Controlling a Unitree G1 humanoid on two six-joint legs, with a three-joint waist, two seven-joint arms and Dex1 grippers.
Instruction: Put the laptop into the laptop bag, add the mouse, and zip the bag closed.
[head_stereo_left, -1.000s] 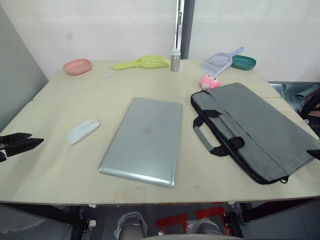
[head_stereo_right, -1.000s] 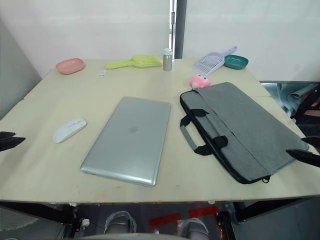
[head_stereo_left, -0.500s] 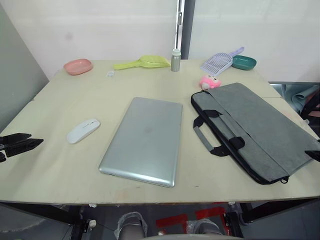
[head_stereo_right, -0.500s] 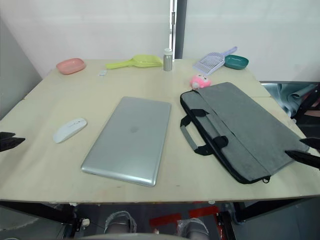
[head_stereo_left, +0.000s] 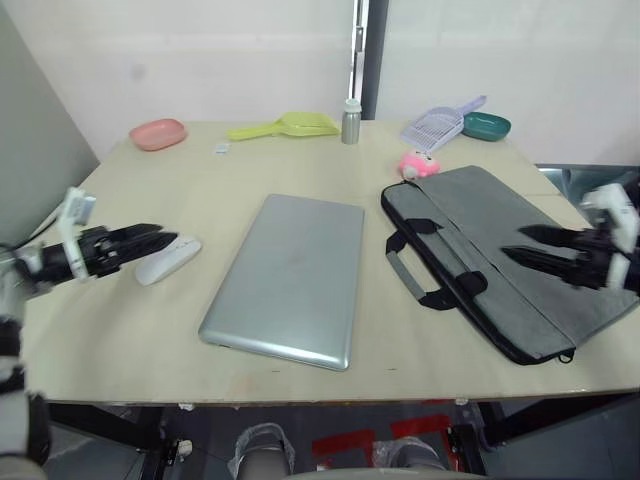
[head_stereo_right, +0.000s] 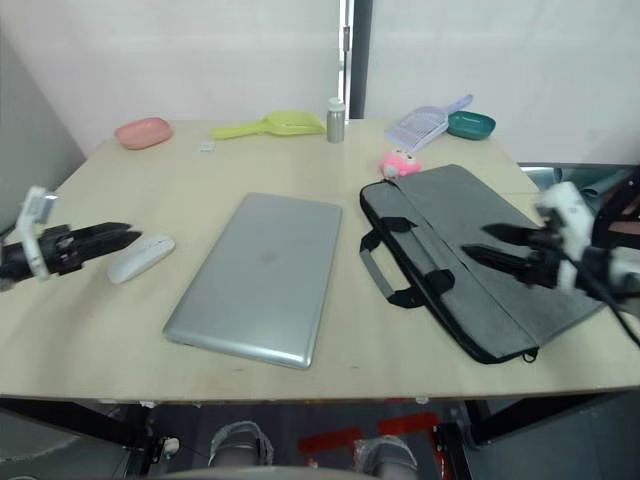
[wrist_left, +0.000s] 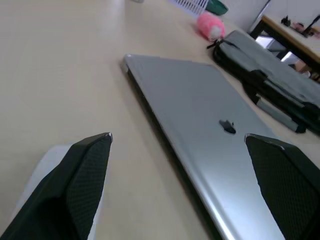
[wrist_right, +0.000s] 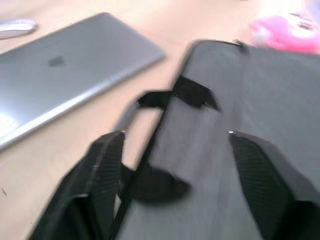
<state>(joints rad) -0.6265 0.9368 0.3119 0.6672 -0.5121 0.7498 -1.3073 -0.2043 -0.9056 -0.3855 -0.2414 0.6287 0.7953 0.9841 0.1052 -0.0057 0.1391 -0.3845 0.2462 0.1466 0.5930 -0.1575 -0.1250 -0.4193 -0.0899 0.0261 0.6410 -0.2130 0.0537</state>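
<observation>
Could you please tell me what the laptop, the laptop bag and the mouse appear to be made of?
The laptop looks like brushed silver metal, with a soft even sheen. The laptop bag seems matte grey woven or felt-like fabric with black trim. The mouse appears to be smooth white plastic, slightly glossy.

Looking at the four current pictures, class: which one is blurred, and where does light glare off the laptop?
Right wrist view: smeared throughout, the laptop bag and plush toy soft-edged. Left wrist view: the laptop is sharp at the logo, with a bright sheen along its near edge. Head views: even lighting, only a soft sheen on the lid.
</observation>
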